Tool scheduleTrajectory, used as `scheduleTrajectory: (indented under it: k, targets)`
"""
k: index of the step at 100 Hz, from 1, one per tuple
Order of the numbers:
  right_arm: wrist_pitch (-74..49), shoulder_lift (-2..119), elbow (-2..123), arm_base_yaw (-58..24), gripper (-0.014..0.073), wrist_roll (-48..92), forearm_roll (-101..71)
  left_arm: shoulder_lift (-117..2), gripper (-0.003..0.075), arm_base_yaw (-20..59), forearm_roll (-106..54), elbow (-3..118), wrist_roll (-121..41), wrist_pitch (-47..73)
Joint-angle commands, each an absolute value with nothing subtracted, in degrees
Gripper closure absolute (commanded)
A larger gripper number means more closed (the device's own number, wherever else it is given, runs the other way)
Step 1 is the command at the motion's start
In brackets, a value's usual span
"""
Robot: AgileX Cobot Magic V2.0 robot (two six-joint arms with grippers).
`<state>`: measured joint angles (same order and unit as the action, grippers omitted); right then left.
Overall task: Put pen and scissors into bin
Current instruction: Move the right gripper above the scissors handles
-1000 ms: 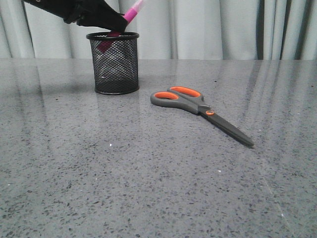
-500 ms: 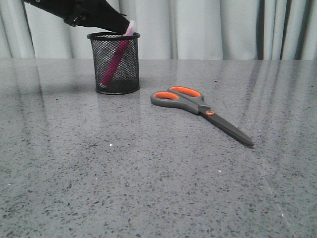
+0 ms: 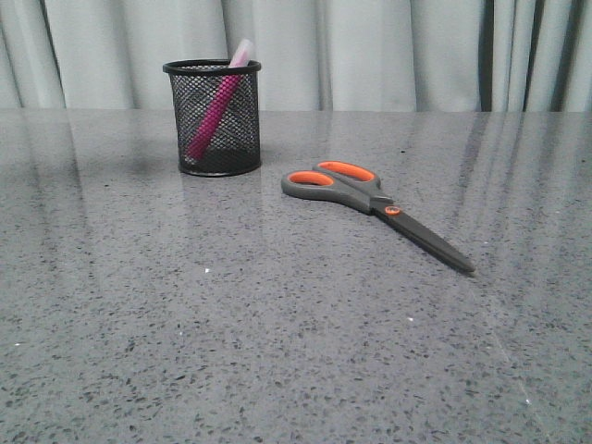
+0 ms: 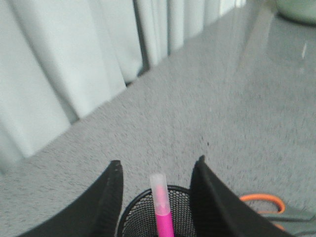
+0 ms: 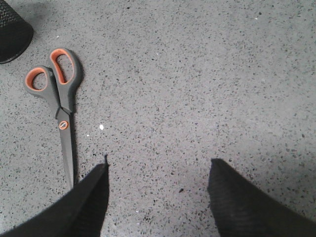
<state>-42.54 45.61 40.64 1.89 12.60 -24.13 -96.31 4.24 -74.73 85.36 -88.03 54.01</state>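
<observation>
Pen half looks done: slim pink pen [image 3: 215, 109] leans inside the black wire-mesh bin [image 3: 213, 139], directly under the half-open left pincer [image 4: 156, 197]. Next I'd guess the grey-and-orange scissors [image 5: 60, 106], flat beside the open right pincer [image 5: 157, 197].

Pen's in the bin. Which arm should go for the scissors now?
Right, I'd say. The right gripper is open and empty above the table with the scissors lying flat just beside it. The left gripper, also open, sits over the bin holding the pen.
</observation>
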Motion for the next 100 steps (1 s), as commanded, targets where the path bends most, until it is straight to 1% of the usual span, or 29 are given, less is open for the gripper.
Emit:
scheduleTrajectory:
  k: [1, 4, 12, 20, 30, 43, 53, 66, 87, 100]
  targets:
    - [-40.36, 45.69, 42.72, 2.21, 0.0195, 14.96, -25.84, -89.87, 0.0543, 1.84, -77.14, 87.34, -82.29, 56.82]
    - [-40.51, 45.69, 42.72, 2.21, 0.0195, 16.28, -27.59, -88.73, 0.0590, 1.17, -76.41, 87.34, -81.28, 57.69]
    - [-41.28, 45.69, 42.72, 2.21, 0.0195, 21.65, -33.53, -85.46, 0.0744, -0.41, -72.21, 87.34, -80.34, 60.35]
    - [-41.70, 45.78, 42.72, 2.21, 0.0195, 26.89, -40.27, -82.53, 0.0742, -0.75, -67.31, 87.34, -77.39, 61.12]
    - [-42.35, 46.60, 42.72, 2.21, 0.0195, 30.99, -44.81, -78.97, 0.0742, -0.75, -61.45, 86.94, -74.54, 60.75]
    - [-46.45, 48.43, 43.31, 2.11, 0.0195, 36.12, -47.56, -73.66, 0.0742, -0.75, -60.63, 83.59, -74.31, 57.41]
    - [-47.29, 50.01, 45.06, 0.79, 0.0195, 37.26, -49.19, -69.02, 0.0742, -0.75, -60.63, 77.87, -74.31, 51.32]
    - [-47.29, 52.22, 48.60, -2.91, 0.0195, 37.81, -49.19, -61.76, 0.0742, -0.75, -61.02, 68.67, -74.31, 42.15]
    - [-46.91, 58.67, 53.91, -8.53, 0.0195, 37.93, -47.78, -49.89, 0.0742, -0.75, -63.06, 54.19, -74.41, 34.03]
    - [-49.30, 64.74, 58.13, -11.39, 0.0195, 37.82, -44.41, -42.52, 0.0742, -0.75, -63.06, 47.26, -76.40, 30.68]
